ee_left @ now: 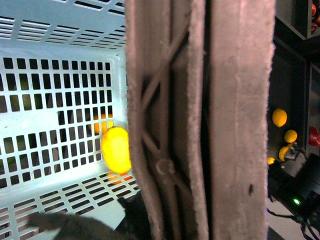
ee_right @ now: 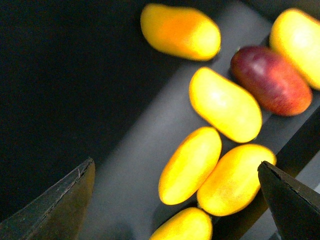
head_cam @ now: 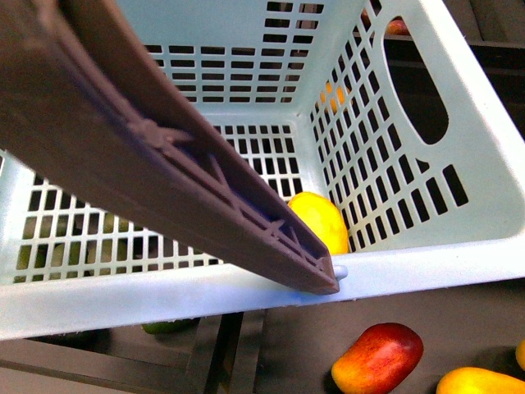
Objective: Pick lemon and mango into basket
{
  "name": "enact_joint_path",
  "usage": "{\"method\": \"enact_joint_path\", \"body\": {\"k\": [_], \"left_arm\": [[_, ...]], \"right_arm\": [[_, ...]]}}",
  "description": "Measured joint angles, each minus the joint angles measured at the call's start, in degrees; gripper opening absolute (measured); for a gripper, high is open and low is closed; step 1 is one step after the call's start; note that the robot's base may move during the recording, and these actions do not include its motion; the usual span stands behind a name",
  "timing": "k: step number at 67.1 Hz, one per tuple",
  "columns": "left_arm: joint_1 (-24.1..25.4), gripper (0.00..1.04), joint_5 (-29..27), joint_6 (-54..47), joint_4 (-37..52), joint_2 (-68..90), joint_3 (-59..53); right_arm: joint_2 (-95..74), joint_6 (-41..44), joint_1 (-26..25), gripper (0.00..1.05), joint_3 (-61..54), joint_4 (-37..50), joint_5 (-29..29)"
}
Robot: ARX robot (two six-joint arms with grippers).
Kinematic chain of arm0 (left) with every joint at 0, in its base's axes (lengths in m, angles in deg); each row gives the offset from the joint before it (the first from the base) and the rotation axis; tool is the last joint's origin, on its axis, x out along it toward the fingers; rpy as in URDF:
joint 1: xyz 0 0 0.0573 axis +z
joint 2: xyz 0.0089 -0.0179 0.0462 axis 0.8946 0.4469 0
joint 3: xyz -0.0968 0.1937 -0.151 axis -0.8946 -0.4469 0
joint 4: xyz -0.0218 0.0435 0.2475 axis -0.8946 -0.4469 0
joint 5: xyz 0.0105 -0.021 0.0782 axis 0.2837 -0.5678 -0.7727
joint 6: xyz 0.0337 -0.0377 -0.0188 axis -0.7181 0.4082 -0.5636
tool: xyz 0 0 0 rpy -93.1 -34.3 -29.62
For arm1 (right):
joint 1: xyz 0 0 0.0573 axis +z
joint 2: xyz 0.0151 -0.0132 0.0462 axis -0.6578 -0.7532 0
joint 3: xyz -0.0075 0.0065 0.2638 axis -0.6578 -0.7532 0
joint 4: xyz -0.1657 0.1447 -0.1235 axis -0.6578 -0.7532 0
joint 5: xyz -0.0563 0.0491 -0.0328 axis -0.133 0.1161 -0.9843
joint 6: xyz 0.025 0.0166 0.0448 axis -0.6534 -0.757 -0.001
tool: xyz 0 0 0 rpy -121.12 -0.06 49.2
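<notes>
Looking from the front, the lemon [head_cam: 320, 220] lies in the basket [head_cam: 246, 283] against its near wall, beside the brown handle [head_cam: 164, 156]. From the left wrist the handle blocks the view, and I cannot tell the left gripper's state. From the right wrist, the right gripper [ee_right: 175, 172] hangs spread wide over crowded mangoes; the mango [ee_right: 190, 165] between its fingers touches a neighbour, so closing might pinch both.

1 basket [head_cam: 164, 297]; 1 yellow fruit [head_cam: 324, 217] inside; right wrist view: 6 yellow mangoes [ee_right: 225, 105]; 1 red mango [ee_right: 271, 80]
</notes>
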Motion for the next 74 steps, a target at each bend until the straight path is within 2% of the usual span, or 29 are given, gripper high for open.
{"method": "enact_joint_path", "body": {"k": [22, 74], "left_arm": [[0.0, 0.14, 0.09, -0.02, 0.0, 0.0, 0.0], [0.0, 0.14, 0.04, 0.0, 0.0, 0.0, 0.0]], "right_arm": [[-17.73, -11.04, 2.16, 0.96, 4.57, 3.04, 3.21], [-25.86, -17.57, 2.69, 0.96, 6.1, 3.82, 2.73]]}}
